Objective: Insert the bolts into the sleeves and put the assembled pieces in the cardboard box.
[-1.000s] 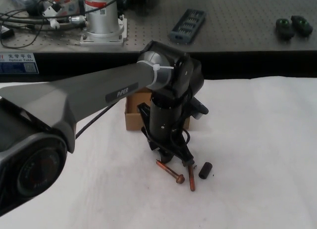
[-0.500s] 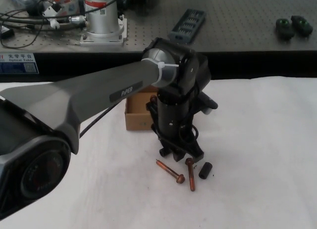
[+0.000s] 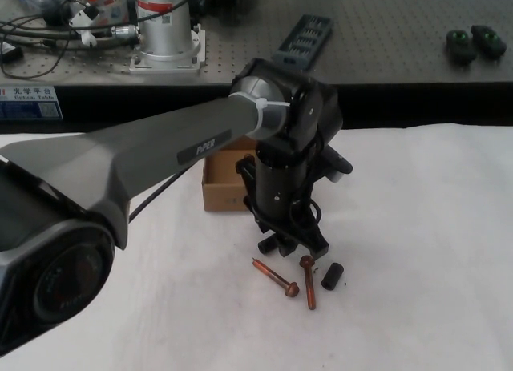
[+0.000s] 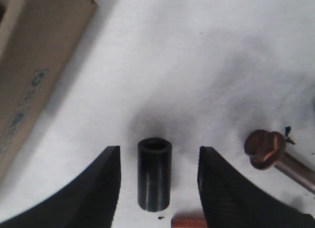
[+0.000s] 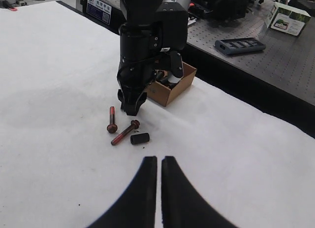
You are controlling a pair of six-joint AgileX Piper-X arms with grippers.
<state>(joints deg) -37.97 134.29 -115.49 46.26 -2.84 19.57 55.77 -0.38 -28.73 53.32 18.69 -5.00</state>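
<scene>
Black sleeve (image 4: 154, 175) lying untouched within left pincer (image 4: 158, 150), spread wide, right pincer (image 5: 159, 159) closed, empty

Small lettering on arm label (image 3: 197, 149), blue-white plate (image 3: 30, 101) beyond the table's (image 3: 417, 227) far edge, and cardboard box (image 4: 22, 110); only the box's illegible.

The end effector (image 3: 292, 247) hangs between the cardboard box (image 3: 218, 191) and two bolts (image 3: 276, 277) beside a sleeve (image 3: 333, 276).
</scene>
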